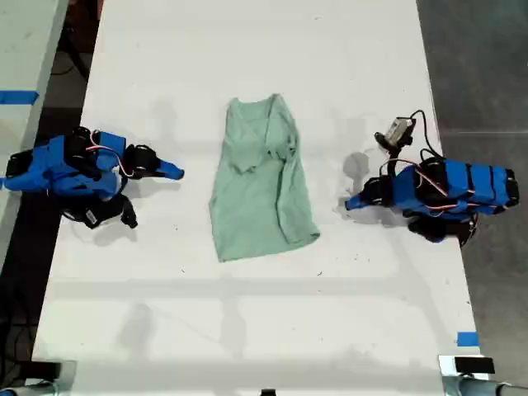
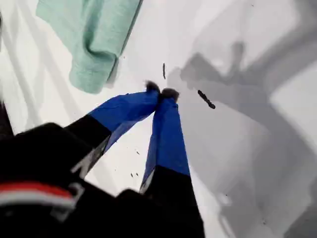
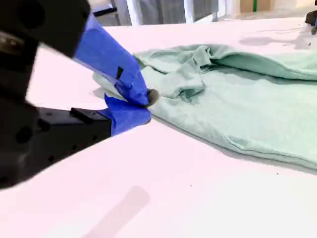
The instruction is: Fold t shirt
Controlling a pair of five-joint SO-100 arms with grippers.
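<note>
T shirt (image 1: 261,183) between both pincers.

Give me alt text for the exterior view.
A pale green t shirt, folded lengthwise into a strip, lies mid-table on a white table. Two blue robot arms rest either side, their grippers pointing toward it without touching.

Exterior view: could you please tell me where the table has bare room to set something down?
The widest bare patch of table lies between the t shirt hem and the view's bottom edge; another lies above its neck. Crowded: the gaps flanking the shirt, where my first gripper and my second gripper point in.
</note>
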